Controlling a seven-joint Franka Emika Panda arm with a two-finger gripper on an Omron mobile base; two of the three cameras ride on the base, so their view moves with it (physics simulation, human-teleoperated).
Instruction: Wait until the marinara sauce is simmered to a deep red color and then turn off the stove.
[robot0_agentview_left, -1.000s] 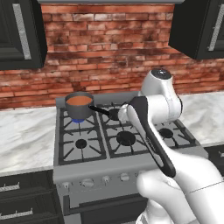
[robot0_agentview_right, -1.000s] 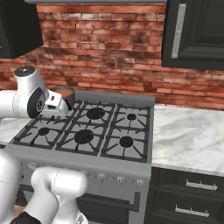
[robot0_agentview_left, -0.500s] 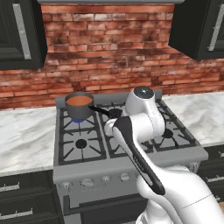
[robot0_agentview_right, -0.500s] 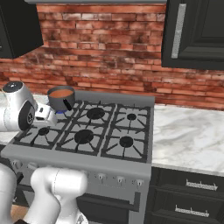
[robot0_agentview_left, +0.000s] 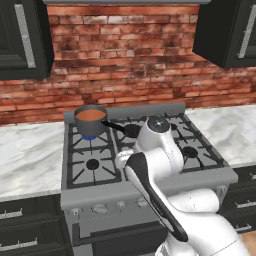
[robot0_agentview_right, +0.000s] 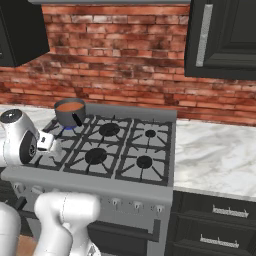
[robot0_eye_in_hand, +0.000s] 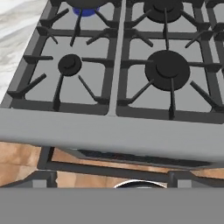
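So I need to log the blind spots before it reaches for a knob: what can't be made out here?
- The claw: whether open or shut; in the left base view the arm's own body covers it.
- The stove knobs: left base view, the arm hides the right ones.
- The marinara sauce: cut off by the top edge in the hand view, above the blue flame.

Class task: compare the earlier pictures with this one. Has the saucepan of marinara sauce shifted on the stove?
No. The saucepan holding the marinara sauce sits on the stove's back-left burner, over its blue flame, exactly as before. Only the arm has swung.
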